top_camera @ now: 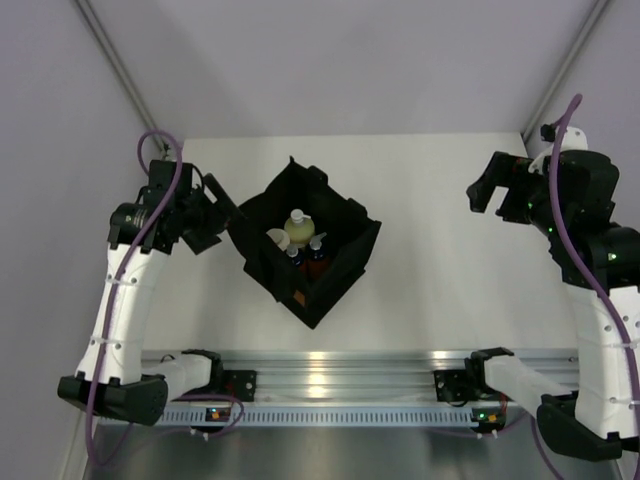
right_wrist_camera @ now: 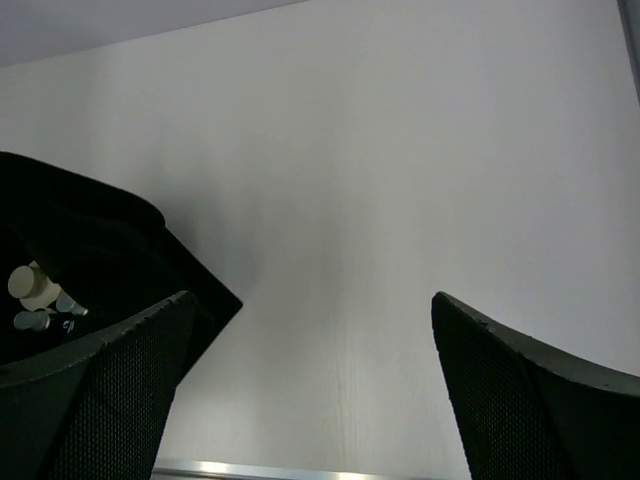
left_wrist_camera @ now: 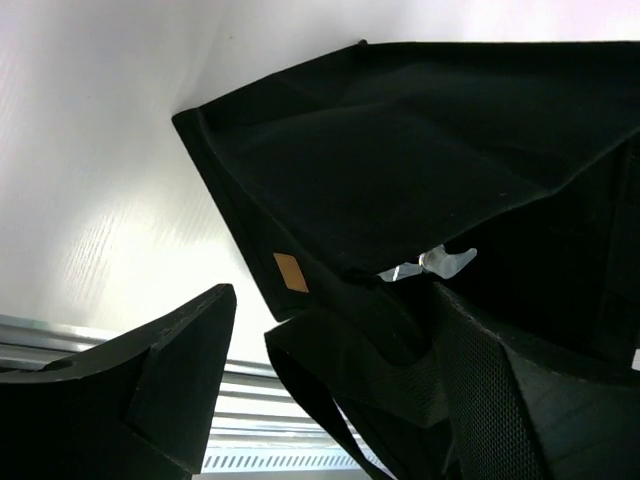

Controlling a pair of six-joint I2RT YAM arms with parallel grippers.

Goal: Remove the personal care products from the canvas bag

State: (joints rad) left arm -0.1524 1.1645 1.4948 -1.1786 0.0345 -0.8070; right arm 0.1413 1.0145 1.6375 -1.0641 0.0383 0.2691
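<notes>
The black canvas bag (top_camera: 345, 250) stands open mid-table, with an orange patch (top_camera: 298, 297) on its near side. Inside it stand the personal care products: a pale yellow-green bottle (top_camera: 298, 232), a cream cap (top_camera: 276, 238) and two dark-banded bottles (top_camera: 317, 251). My left gripper (top_camera: 216, 214) is open at the bag's left corner. In the left wrist view the bag's wall (left_wrist_camera: 400, 160) and a handle strap (left_wrist_camera: 310, 385) lie between its fingers (left_wrist_camera: 170, 390), untouched on the left side. My right gripper (top_camera: 484, 190) hangs open over bare table, far right of the bag (right_wrist_camera: 90, 235).
The aluminium rail (top_camera: 330, 372) with both arm bases runs along the near edge. White walls close in the back and sides. Bare white table (right_wrist_camera: 400, 200) spreads under the right gripper (right_wrist_camera: 311, 300).
</notes>
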